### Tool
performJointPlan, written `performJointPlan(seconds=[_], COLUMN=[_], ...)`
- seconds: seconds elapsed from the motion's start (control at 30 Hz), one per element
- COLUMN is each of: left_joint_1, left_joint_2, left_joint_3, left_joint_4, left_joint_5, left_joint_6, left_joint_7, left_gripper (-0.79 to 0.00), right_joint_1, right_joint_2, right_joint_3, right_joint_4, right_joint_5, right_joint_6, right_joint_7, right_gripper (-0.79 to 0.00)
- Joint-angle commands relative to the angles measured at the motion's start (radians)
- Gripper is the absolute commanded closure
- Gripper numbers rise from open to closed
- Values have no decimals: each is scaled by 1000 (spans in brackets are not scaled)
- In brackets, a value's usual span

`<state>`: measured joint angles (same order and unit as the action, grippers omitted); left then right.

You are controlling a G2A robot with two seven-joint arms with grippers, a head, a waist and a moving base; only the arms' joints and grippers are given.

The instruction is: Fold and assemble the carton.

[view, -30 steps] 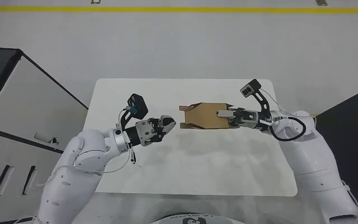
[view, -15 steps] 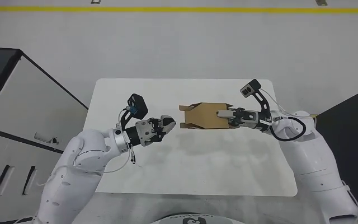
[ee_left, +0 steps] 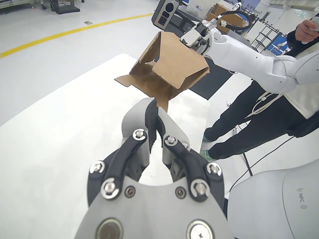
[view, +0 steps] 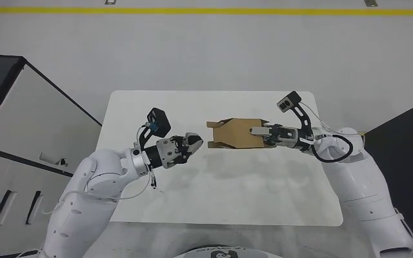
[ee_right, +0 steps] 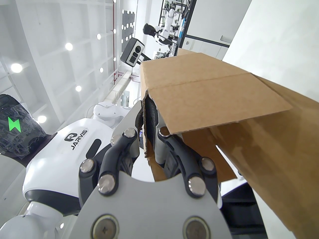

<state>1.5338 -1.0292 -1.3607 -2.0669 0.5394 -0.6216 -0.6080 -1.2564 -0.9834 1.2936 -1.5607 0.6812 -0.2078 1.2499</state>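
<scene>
Carton (view: pixel 235 133) held in the air over the table (view: pixel 193 193).
Your left gripper (view: pixel 192 142), fingers pressed together on nothing, sits at the carton's 9 o'clock, just apart, facing its open end flaps. The cardboard looks light, thin and easily creased, so take a loose flap near its fold line. Your right gripper (view: pixel 259 131) pinches the wall at 3 o'clock.

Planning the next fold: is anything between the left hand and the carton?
Nothing visible. The left hand faces the open end of the carton across a clear gap; the right hand grips the far end.
</scene>
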Motion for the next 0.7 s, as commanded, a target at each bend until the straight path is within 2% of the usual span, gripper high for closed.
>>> performJointPlan(seconds=[0.0, 0.1, 0.23, 0.27, 0.53, 0.67], left_joint_1=[8, 14, -20, -42, -41, -50], left_joint_2=[0, 0, 3, 3, 2, -3], left_joint_3=[7, 11, 5, -3, -2, 14], left_joint_4=[-19, -44, -59, -61, -59, -27], left_joint_5=[-43, -171, -416, -433, -438, -566], left_joint_6=[38, 182, 454, 466, 468, 577], left_joint_7=[1, -63, -248, -255, -249, -245], left_gripper=[0, 0, 0, 0, 0, 0], right_joint_1=[0, 0, 0, 0, 0, 0], right_joint_2=[0, 0, 0, 0, 0, 0], right_joint_3=[0, 0, 0, 0, 0, 0], right_joint_4=[0, 0, 0, 0, 0, 0], right_joint_5=[0, 0, 0, 0, 0, 0], right_joint_6=[0, 0, 0, 0, 0, 0], right_joint_7=[0, 0, 0, 0, 0, 0], right_gripper=[0, 0, 0, 0, 0, 0])
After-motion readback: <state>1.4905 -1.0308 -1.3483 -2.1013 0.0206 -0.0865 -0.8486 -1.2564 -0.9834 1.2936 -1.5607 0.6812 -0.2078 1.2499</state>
